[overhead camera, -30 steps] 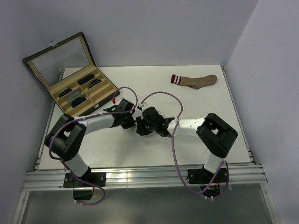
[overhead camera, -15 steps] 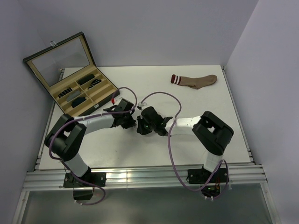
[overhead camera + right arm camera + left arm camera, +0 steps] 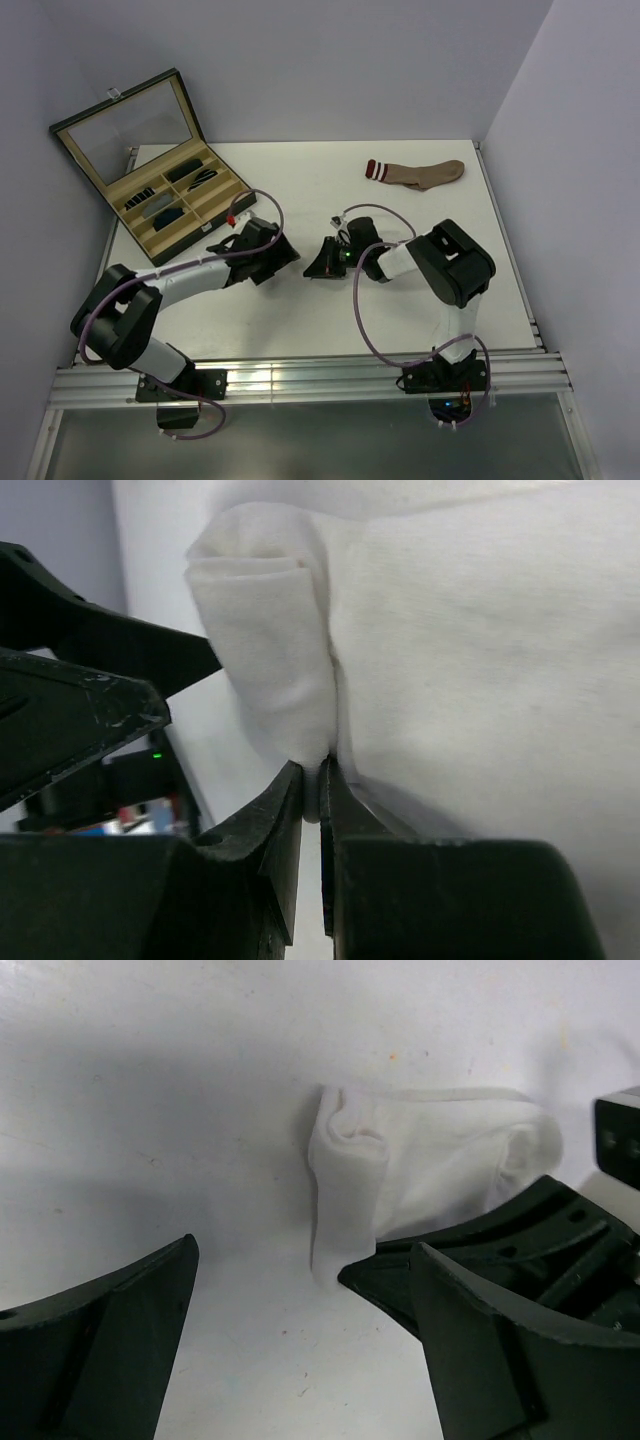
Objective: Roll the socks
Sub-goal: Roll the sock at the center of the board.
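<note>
Just ahead of the left claw, whose jaws stand wide apart, the soft white fabric sock lies crosswise on the white surface, folded end leftward; the right claw is clamped on its edge.

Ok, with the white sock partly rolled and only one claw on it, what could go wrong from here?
1. The right claw pinches only a thin edge of the white sock; a pull could slip it free.
2. The left claw is open and off the sock, so the rolled end may loosen.
3. Both claws sit close together, so a collision seems possible on the next move.
</note>
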